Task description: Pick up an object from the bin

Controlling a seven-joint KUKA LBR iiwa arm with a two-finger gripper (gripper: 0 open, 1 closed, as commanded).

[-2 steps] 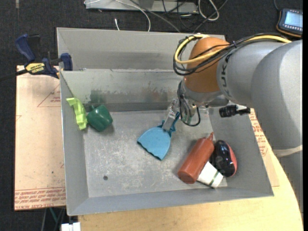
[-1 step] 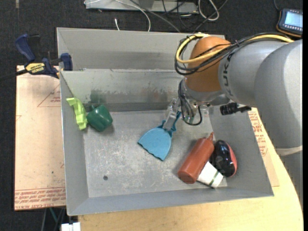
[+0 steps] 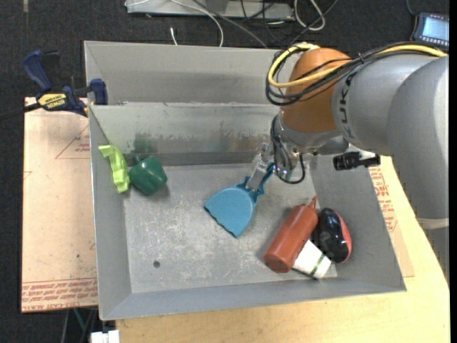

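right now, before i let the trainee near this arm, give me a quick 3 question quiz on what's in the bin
1. True or false: the end effector is over the left half of the bin, as the camera sees it.
2. Which thing lies nearest the end effector? A) dark green cup B) blue scoop C) white block
3. Fill in: the red-brown bottle lies beside a black and red thing near the bin's lower ____ corner in the view.

Key: 1 false; 2 B; 3 right
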